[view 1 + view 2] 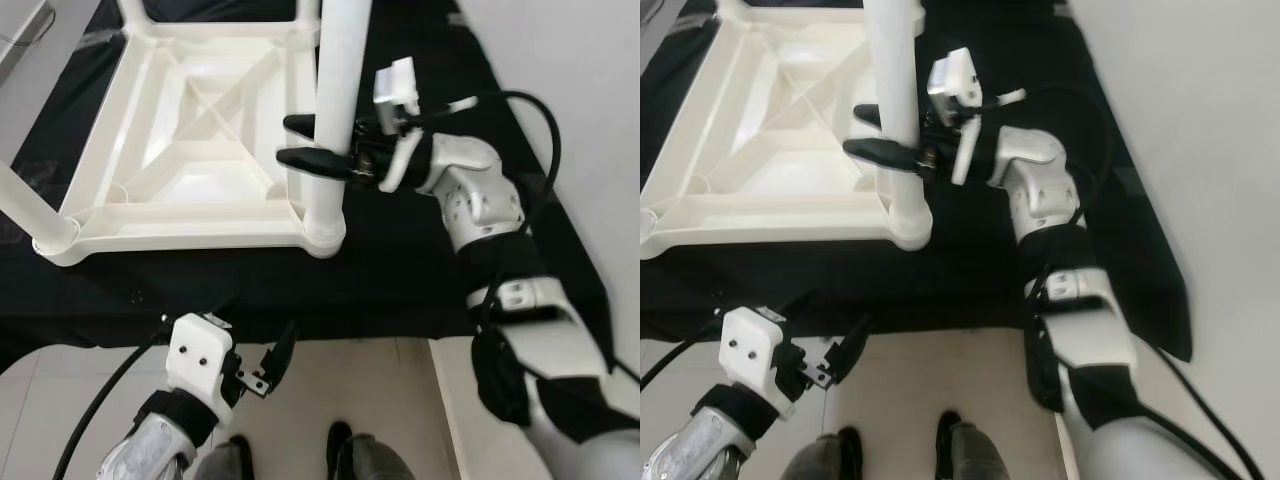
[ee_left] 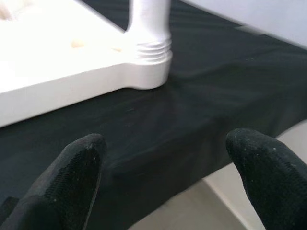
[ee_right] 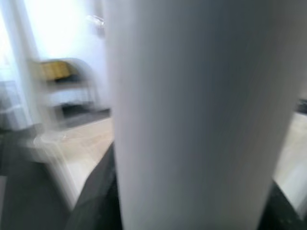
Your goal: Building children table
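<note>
A white plastic children's table top [image 1: 190,130] lies upside down on a black cloth [image 1: 400,270]. A white leg [image 1: 335,90] stands upright in its near right corner socket [image 1: 323,232]. My right gripper [image 1: 300,142] reaches in from the right, one black finger on each side of that leg, shut on it; the right wrist view has the leg [image 3: 201,115] pressed close between the fingers. Another leg [image 1: 25,205] stands in the near left corner. My left gripper [image 1: 275,365] hangs low before the cloth's front edge, fingers [image 2: 72,172] apart and holding nothing.
The black cloth's front edge [image 1: 300,335] runs across just ahead of the left gripper. Pale floor tiles [image 1: 380,385] lie below it, with two dark feet [image 1: 340,445] at the bottom. A light wall [image 1: 570,80] lies to the right of the cloth.
</note>
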Controlling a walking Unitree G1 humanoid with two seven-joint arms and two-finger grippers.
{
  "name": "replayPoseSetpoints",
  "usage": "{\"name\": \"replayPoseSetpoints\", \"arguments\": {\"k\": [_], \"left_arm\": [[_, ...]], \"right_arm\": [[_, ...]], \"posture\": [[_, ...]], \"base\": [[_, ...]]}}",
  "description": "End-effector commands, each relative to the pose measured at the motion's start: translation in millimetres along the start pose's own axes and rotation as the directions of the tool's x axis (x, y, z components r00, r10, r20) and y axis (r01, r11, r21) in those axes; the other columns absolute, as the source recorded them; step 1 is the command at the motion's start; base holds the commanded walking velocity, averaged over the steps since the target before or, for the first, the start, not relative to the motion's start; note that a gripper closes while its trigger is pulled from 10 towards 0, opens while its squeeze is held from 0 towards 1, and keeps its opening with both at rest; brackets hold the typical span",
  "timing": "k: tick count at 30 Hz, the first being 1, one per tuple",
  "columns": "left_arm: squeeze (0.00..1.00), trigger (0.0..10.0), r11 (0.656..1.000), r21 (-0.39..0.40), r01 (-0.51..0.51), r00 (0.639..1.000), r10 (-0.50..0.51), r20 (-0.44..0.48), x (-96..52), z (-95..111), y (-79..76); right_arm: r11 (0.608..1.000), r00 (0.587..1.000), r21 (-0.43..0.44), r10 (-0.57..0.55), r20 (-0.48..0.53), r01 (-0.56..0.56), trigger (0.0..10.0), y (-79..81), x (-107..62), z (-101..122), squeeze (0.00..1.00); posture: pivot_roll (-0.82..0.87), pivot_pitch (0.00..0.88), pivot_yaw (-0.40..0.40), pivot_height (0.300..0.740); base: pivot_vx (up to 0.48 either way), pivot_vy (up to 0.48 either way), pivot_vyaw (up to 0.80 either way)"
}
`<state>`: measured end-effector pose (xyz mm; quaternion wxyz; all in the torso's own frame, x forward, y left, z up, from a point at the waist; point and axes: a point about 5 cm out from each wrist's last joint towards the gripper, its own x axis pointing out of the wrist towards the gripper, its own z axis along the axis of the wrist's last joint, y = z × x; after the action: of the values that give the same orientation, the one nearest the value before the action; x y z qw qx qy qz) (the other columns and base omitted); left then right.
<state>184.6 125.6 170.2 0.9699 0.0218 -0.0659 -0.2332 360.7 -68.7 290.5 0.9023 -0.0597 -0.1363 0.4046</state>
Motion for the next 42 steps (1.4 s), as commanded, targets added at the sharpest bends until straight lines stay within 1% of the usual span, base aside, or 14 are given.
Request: {"name": "replayPoseSetpoints", "arguments": {"k": [1,5,10,11,14,15,21,22,23,24,36,40,41,42], "left_arm": [[0.0,10.0,1.0,-0.005,0.003,1.0,-0.003,-0.031,-3.0,-5.5,1.3],[0.0,10.0,1.0,0.002,0.013,0.999,-0.013,-0.031,1.5,-7.3,4.4],[0.0,10.0,1.0,0.005,0.015,1.0,-0.015,-0.028,5.3,-9.0,4.8],[0.0,10.0,1.0,0.008,0.01,1.0,-0.01,-0.023,6.5,-9.2,4.9],[0.0,10.0,1.0,0.009,0.005,1.0,-0.005,-0.02,6.4,-9.0,5.3],[0.0,10.0,1.0,0.01,0.003,1.0,-0.003,-0.02,5.9,-8.9,5.2],[0.0,10.0,1.0,0.009,0.002,1.0,-0.002,-0.022,3.3,-9.5,4.4],[0.0,10.0,1.0,0.006,0.004,1.0,-0.004,-0.023,2.4,-9.6,3.7],[0.0,10.0,1.0,0.006,0.004,1.0,-0.004,-0.023,2.4,-9.6,3.7],[0.0,10.0,1.0,0.006,0.005,1.0,-0.005,-0.024,1.6,-9.4,3.0],[0.0,10.0,1.0,0.001,-0.005,0.999,0.005,-0.043,-13.8,-4.8,-3.8],[0.0,10.0,1.0,0.0,-0.008,0.999,0.008,-0.05,-16.8,-4.1,-4.5],[0.0,10.0,1.0,-0.002,-0.008,0.999,0.008,-0.053,-18.0,-3.8,-5.0],[0.0,10.0,1.0,-0.003,-0.008,0.998,0.007,-0.056,-18.8,-3.6,-5.3]], "right_arm": [[0.978,0.949,0.04,-0.187,-0.253,0.203,0.0,3.6,-15.7,-50.5,0.0],[0.931,0.915,0.137,-0.291,-0.278,0.338,0.0,65.7,-10.4,-65.6,0.0],[0.936,0.936,0.161,-0.275,-0.22,0.313,0.0,67.8,14.7,-51.1,0.0],[0.939,0.939,0.152,-0.275,-0.206,0.309,10.0,62.3,22.2,-36.7,0.0],[0.944,0.963,0.214,-0.22,-0.156,0.25,10.0,64.5,21.8,-20.7,0.0],[0.951,0.987,0.27,-0.132,-0.088,0.151,10.0,65.4,22.5,-10.7,1.0],[0.933,0.948,0.185,0.286,0.139,-0.309,10.0,69.7,11.6,17.6,1.0],[0.927,0.928,0.088,0.355,0.116,-0.366,10.0,60.2,7.6,13.6,0.45],[0.927,0.928,0.088,0.355,0.116,-0.366,10.0,60.2,7.6,13.6,0.45],[0.909,0.908,0.063,0.404,0.111,-0.412,10.0,57.4,5.2,11.9,0.0],[0.684,0.68,-0.011,0.726,0.097,-0.729,10.0,36.6,-5.2,11.9,0.0],[0.655,0.652,-0.01,0.754,0.085,-0.756,10.0,33.8,-2.5,10.5,0.0],[0.646,0.643,-0.014,0.762,0.074,-0.764,7.8,33.3,-1.2,9.1,0.0],[0.636,0.633,-0.019,0.771,0.067,-0.772,7.8,32.5,-0.3,7.8,0.0]], "posture": [[0.09,0.306,-0.051,0.74],[0.09,0.283,-0.041,0.74],[0.09,0.263,-0.05,0.74],[0.09,0.261,-0.056,0.74],[0.1,0.26,-0.06,0.74],[0.1,0.259,-0.06,0.74],[0.11,0.257,-0.058,0.74],[0.11,0.256,-0.059,0.74],[0.11,0.256,-0.059,0.74],[0.12,0.257,-0.06,0.74],[0.18,0.309,-0.061,0.74],[0.19,0.32,-0.058,0.74],[0.2,0.326,-0.055,0.74],[0.2,0.326,-0.055,0.74]], "base": [[0.0,0.0,0.0],[0.0,0.0,0.0],[0.0,0.0,0.0],[0.0,0.0,0.0],[0.0,0.0,0.0],[0.0,0.0,0.0],[0.0,0.0,0.0],[0.0,0.0,0.0],[0.0,0.0,0.0],[0.0,0.0,0.0],[0.0,0.0,0.0],[0.0,0.0,0.0],[0.0,0.0,0.0],[0.0,0.0,0.0]]}}
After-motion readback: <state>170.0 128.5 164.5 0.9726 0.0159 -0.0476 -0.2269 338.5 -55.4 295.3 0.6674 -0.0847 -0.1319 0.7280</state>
